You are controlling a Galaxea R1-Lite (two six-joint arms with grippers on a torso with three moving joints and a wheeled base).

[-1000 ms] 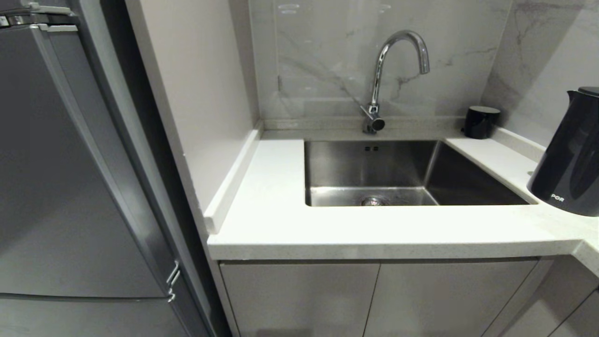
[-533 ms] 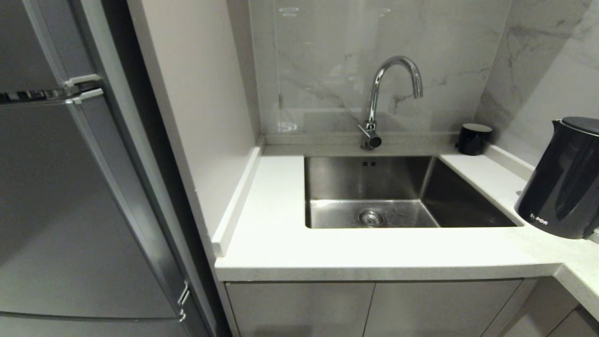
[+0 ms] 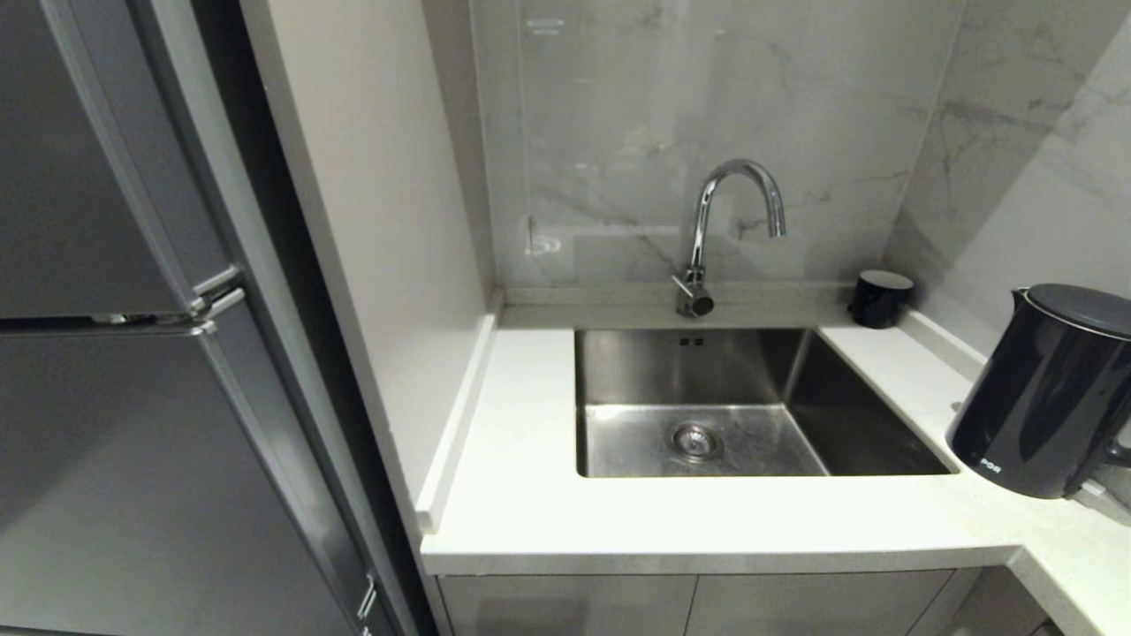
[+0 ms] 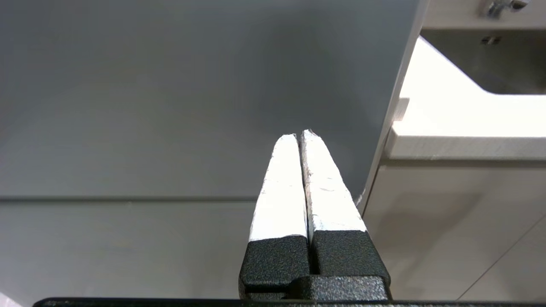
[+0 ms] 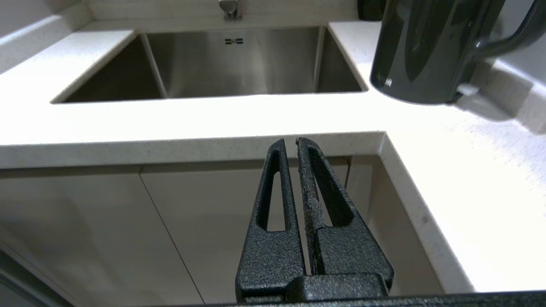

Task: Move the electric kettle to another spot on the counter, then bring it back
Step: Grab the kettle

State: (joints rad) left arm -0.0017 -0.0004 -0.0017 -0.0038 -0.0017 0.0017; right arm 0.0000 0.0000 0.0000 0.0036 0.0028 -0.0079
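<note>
The electric kettle (image 5: pixel 426 51), ahead and right of the pinched-together, empty right gripper (image 5: pixel 290 143), looks rigid, glossy-slick, perhaps heavy; its loop handle (image 5: pixel 514 32) suits grasping. Left gripper (image 4: pixel 300 135) pressed together, empty.

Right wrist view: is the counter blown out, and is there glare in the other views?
Right wrist view: counter front washed white, kettle casts a soft shadow. Head view: kettle glossy with streak reflections. Left wrist view: taped fingers bleached.

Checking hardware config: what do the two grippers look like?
Left gripper: two long tapered fingers wrapped in white tape, on textured black bases. Right gripper: same tapered shape, bare textured black, each finger with a long slot cut through. No cables or markings visible.
</note>
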